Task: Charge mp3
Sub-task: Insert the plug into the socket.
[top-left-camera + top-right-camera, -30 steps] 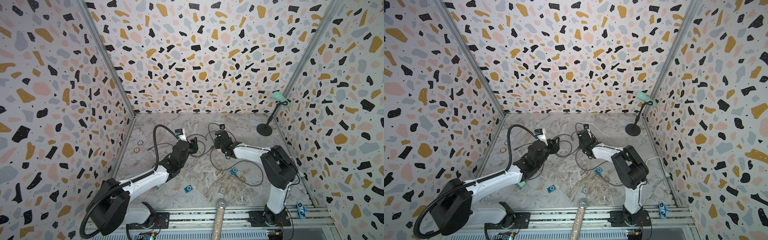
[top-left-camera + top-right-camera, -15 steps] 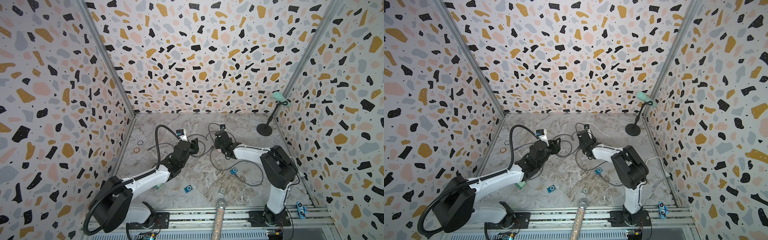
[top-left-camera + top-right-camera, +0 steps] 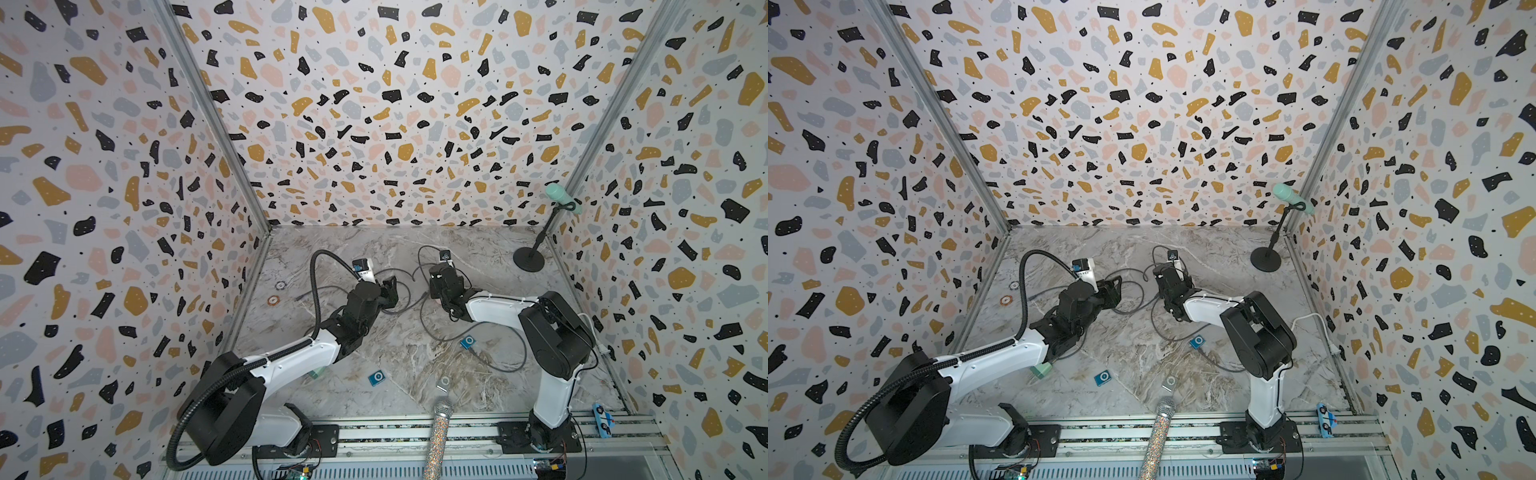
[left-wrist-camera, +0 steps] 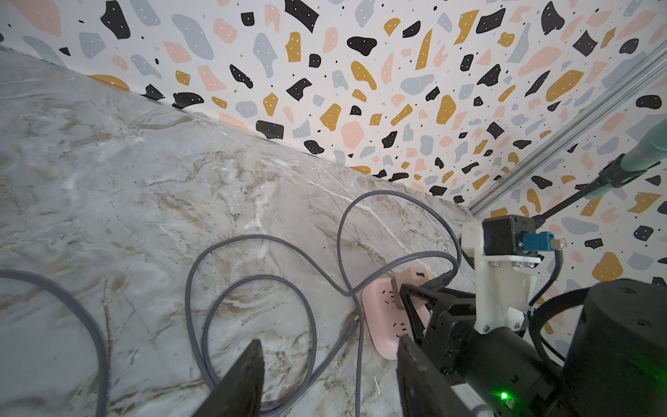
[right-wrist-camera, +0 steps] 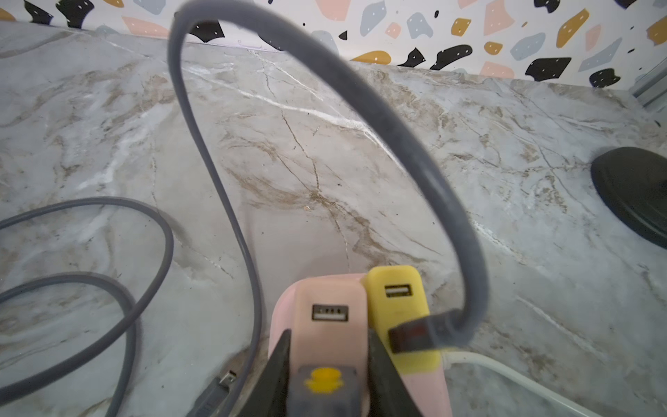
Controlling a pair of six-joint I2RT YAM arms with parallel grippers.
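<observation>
Cable-pickup step, I'd say
The left gripper [image 4: 330, 343] hung jaws apart over the grey cable [image 4: 249, 236], right gripper [image 5: 330, 332] clamped the pink adapter [image 5: 330, 296]; blue mp3 [image 3: 377, 377] lay well apart up front, so next the small plug [image 4: 348, 334] needed pinching.

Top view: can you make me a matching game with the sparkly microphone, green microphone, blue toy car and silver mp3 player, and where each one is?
Things: 1 sparkly microphone; 2 green microphone; 3 blue toy car; 4 silver mp3 player.
Places: A on a black stand, far right corner; B flat on the marble table; C on the front rail, by the right wall; D across the front rail, in the middle.
Pairs: 1-D, 2-A, 3-C, 4-B.
</observation>
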